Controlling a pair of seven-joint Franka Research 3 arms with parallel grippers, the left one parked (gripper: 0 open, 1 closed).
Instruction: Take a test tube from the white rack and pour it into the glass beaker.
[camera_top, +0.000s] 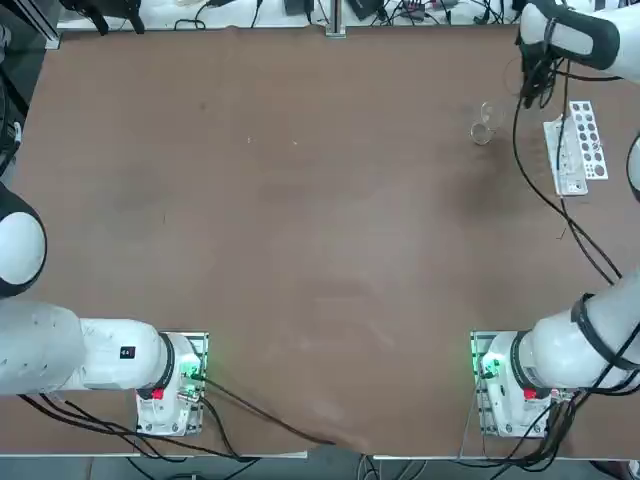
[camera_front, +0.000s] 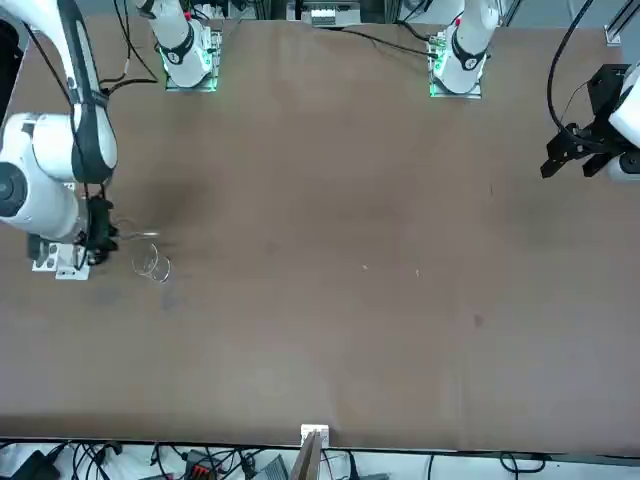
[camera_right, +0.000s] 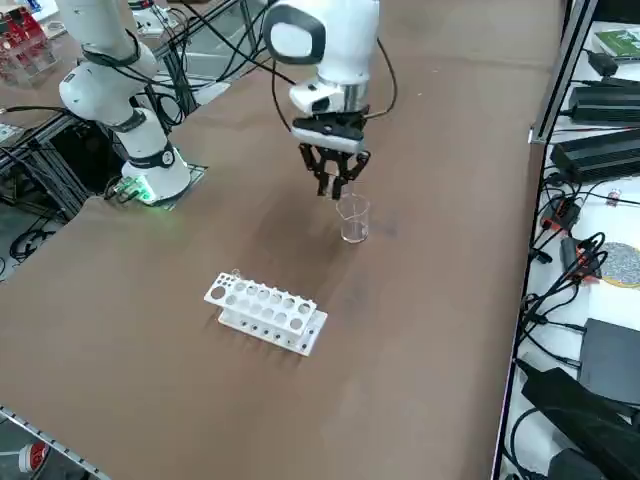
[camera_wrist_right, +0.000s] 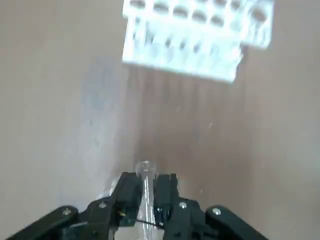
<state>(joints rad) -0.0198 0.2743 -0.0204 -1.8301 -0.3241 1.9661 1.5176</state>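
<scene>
My right gripper hangs just above and beside the glass beaker, on the right side of the table. Its fingers are shut on a thin clear test tube, whose round end sticks out past the fingertips in the right wrist view. The beaker stands upright on the brown table, and from the front view it sits just beside the gripper. The white rack lies on the table a short way nearer the right edge, and also shows from overhead and from the wrist.
A black cable trails from the right arm across the table between the rack and the arm's base. The table's right edge runs a good way beyond the rack.
</scene>
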